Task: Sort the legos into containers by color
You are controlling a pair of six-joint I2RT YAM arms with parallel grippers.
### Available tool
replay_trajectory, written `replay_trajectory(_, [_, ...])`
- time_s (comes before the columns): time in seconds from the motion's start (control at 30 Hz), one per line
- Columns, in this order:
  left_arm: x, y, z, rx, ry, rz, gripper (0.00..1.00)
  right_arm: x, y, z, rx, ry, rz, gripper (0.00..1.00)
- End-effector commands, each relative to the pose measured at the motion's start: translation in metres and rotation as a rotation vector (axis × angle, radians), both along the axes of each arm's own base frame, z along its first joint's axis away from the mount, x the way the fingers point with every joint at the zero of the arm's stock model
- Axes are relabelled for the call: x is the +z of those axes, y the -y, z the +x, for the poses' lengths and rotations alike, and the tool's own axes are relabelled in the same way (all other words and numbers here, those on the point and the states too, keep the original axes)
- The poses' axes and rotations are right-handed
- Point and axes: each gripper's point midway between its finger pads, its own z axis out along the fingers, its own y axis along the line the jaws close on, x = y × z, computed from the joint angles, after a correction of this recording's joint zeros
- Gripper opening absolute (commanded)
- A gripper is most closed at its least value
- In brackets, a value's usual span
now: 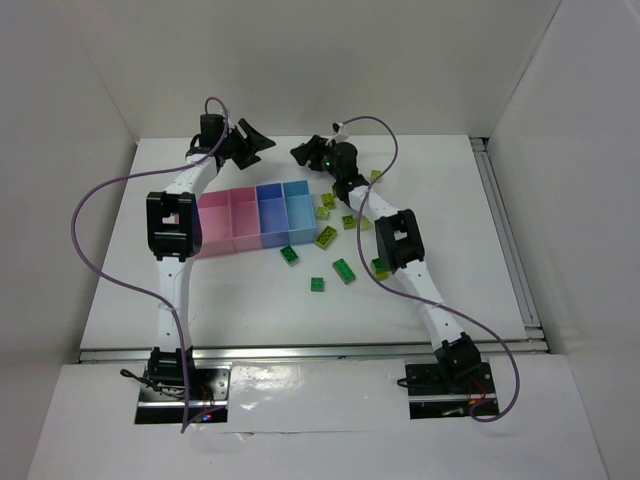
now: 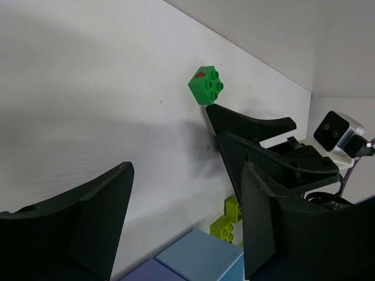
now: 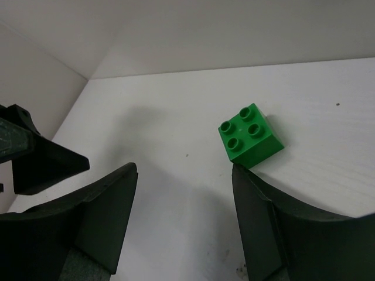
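Lego is glossy green, square, topped with four round studs.

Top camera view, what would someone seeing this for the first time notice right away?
The pink and blue containers stand out in the middle of the white table, with green legos scattered to their right. At the far edge, one dark green brick lies alone just ahead of the open right gripper, with the left gripper open close by.
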Motion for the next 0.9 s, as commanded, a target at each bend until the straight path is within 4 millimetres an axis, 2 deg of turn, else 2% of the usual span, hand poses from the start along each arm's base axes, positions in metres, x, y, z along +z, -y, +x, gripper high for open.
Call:
replay_trajectory(0.0, [0.011, -0.001, 0.009, 0.006, 0.048, -0.015, 0.77, 0.021, -0.002, -0.010, 0.067, 0.025, -0.073, 0.73])
replay_trajectory(0.03, [0.011, -0.001, 0.009, 0.006, 0.048, -0.015, 0.77, 0.023, 0.007, -0.005, 0.044, 0.028, -0.084, 0.73])
replay_trajectory(0.07, [0.007, -0.001, 0.007, 0.006, 0.037, -0.015, 0.77, 0.033, 0.009, -0.005, 0.030, 0.033, -0.092, 0.73])
replay_trajectory(0.13, [0.001, -0.001, 0.005, 0.006, 0.024, -0.014, 0.77, 0.026, 0.020, 0.000, -0.032, 0.021, -0.135, 0.79])
replay_trajectory(0.17, [0.004, -0.001, 0.005, 0.010, 0.028, -0.022, 0.77, 0.040, 0.023, 0.002, -0.055, 0.040, -0.140, 0.81])
replay_trajectory(0.2, [0.004, -0.001, 0.005, 0.010, 0.028, -0.022, 0.77, 0.034, 0.028, 0.002, -0.078, 0.019, -0.160, 0.83])
replay_trajectory(0.23, [0.004, -0.001, 0.005, 0.010, 0.028, -0.022, 0.77, 0.049, 0.041, 0.007, -0.120, 0.029, -0.157, 0.86])
replay_trajectory(0.27, [-0.001, -0.001, 0.005, 0.015, 0.013, -0.031, 0.78, 0.053, 0.043, 0.006, -0.130, 0.027, -0.158, 0.88])
replay_trajectory(0.3, [0.005, -0.001, 0.008, 0.019, 0.029, -0.038, 0.78, 0.058, 0.053, 0.010, -0.152, 0.034, -0.156, 0.90])
replay_trajectory(0.33, [0.004, 0.000, 0.011, 0.030, 0.025, -0.058, 0.78, 0.055, 0.062, 0.011, -0.172, 0.019, -0.163, 0.92])
replay_trajectory(0.37, [-0.001, 0.001, 0.012, 0.037, 0.017, -0.070, 0.78, 0.060, 0.063, 0.009, -0.173, 0.022, -0.162, 0.93])
replay_trajectory(0.4, [-0.006, 0.007, 0.015, 0.035, 0.013, -0.083, 0.78, 0.080, 0.069, 0.011, -0.184, 0.046, -0.151, 0.94])
replay_trajectory(0.43, [-0.002, 0.007, 0.022, 0.050, 0.038, -0.097, 0.78, 0.083, 0.070, 0.010, -0.184, 0.046, -0.150, 0.94])
replay_trajectory(0.5, [-0.009, 0.022, 0.029, 0.074, 0.027, -0.151, 0.78, 0.103, 0.072, 0.008, -0.165, 0.070, -0.139, 0.94])
replay_trajectory(0.53, [-0.008, 0.019, 0.037, 0.111, 0.044, -0.167, 0.77, 0.107, 0.077, 0.008, -0.161, 0.067, -0.140, 0.94])
replay_trajectory(0.6, [-0.010, 0.036, 0.045, 0.150, 0.032, -0.246, 0.77, 0.109, 0.082, 0.004, -0.148, 0.044, -0.149, 0.94])
replay_trajectory(0.63, [0.000, 0.041, 0.052, 0.164, 0.058, -0.273, 0.77, 0.128, 0.082, -0.001, -0.141, 0.068, -0.149, 0.94])
replay_trajectory(0.67, [-0.016, 0.037, 0.059, 0.205, 0.045, -0.286, 0.77, 0.120, 0.084, -0.007, -0.139, 0.047, -0.157, 0.95])
replay_trajectory(0.7, [-0.011, 0.056, 0.061, 0.205, 0.058, -0.321, 0.77, 0.141, 0.090, -0.012, -0.133, 0.079, -0.153, 0.95])
replay_trajectory(0.73, [-0.012, 0.061, 0.065, 0.222, 0.064, -0.329, 0.77, 0.143, 0.092, -0.017, -0.133, 0.071, -0.157, 0.95])
replay_trajectory(0.77, [-0.002, 0.063, 0.073, 0.259, 0.100, -0.340, 0.78, 0.130, 0.094, -0.024, -0.130, 0.047, -0.175, 0.95])
replay_trajectory(0.8, [0.002, 0.074, 0.074, 0.268, 0.116, -0.375, 0.78, 0.135, 0.095, -0.027, -0.130, 0.059, -0.180, 0.96])
replay_trajectory(0.83, [-0.003, 0.072, 0.077, 0.295, 0.112, -0.388, 0.78, 0.148, 0.103, -0.028, -0.142, 0.073, -0.175, 0.96])
replay_trajectory(0.87, [-0.005, 0.081, 0.076, 0.303, 0.105, -0.402, 0.78, 0.149, 0.104, -0.030, -0.142, 0.071, -0.176, 0.96])
